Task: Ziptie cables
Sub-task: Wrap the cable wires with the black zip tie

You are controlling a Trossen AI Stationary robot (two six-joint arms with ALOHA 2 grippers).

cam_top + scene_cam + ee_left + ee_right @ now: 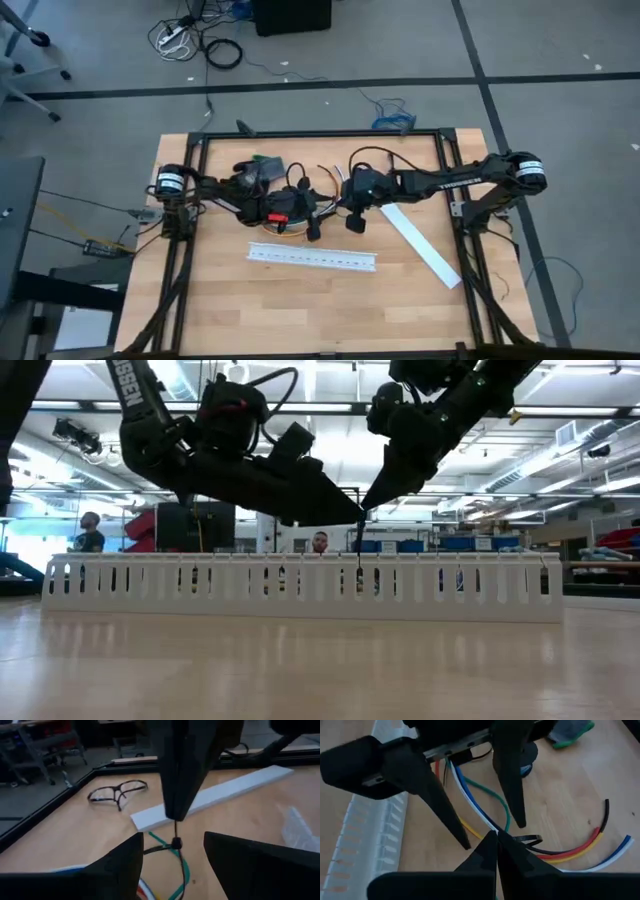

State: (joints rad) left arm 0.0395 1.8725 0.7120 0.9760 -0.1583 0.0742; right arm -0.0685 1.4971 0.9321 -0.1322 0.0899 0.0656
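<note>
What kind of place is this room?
Probably a robotics lab or workshop: a large open hall with ceiling lights, blue bins behind, loose cords on the grey floor, and a wooden table.

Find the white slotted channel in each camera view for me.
High view: the slotted channel lies crosswise at mid-table, below both arms.
Low view: it spans the picture as a row of white teeth.
Left wrist view: not in it; the white piece there is a flat strip.
Right wrist view: along that picture's left edge.
Shared landmark: the right pincer, tips shut on the ziptie.
</note>
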